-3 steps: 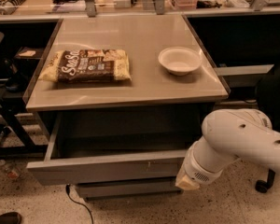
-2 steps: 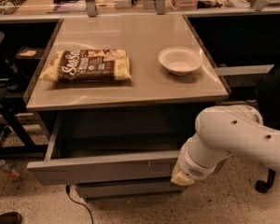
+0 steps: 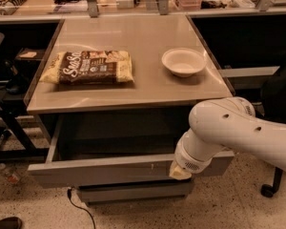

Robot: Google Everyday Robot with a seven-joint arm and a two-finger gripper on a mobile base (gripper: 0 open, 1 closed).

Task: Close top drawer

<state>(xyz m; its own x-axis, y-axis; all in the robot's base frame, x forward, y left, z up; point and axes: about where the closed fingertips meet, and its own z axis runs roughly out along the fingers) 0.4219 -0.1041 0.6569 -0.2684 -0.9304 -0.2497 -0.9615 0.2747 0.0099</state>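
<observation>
The top drawer (image 3: 100, 171) is wide, shallow and grey, with a plain flat front and no handle. It stands pulled open and level, its dark inside showing from above. The gripper (image 3: 180, 172) is at the right part of the drawer's front, over its face. Most of the front stretches away to the gripper's left, and a small pale scuff lies just left of it.

Dim warm light; gripper (image 3: 180, 171) at the shadowed top drawer (image 3: 100, 169).
</observation>
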